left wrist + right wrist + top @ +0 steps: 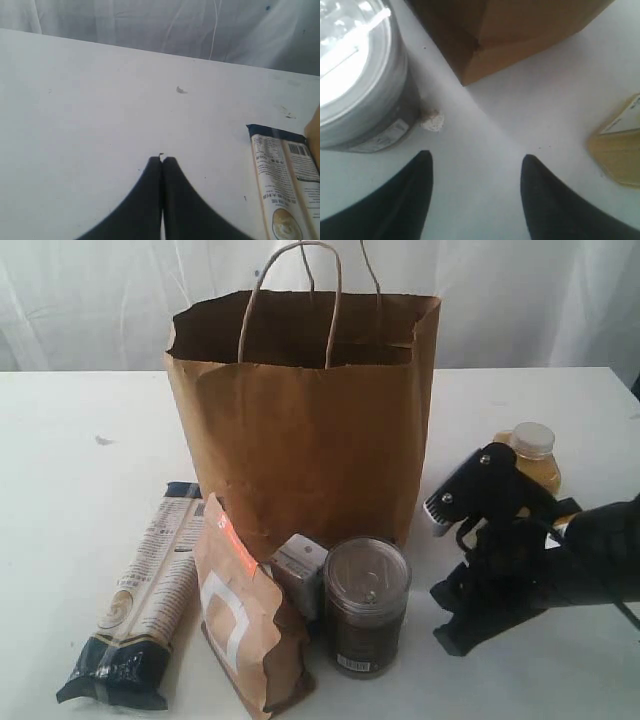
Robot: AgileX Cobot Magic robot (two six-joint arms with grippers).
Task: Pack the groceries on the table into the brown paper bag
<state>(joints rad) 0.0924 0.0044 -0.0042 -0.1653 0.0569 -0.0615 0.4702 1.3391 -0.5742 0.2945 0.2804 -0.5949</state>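
The brown paper bag stands open in the middle of the table. In front of it lie the long pasta packet, the brown-orange pouch, the small white-blue carton and the pull-tab can. The yellow juice bottle stands to the bag's right, behind my right gripper. That gripper is open and empty over bare table, between the can and the bottle. My left gripper is shut on nothing, held high over the table. The yellow-lidded jar is out of view.
A white curtain hangs behind the table. A small scrap lies on the tabletop at the far left. A pale crumb sits by the can's base. The bag's bottom corner is close ahead of the right gripper.
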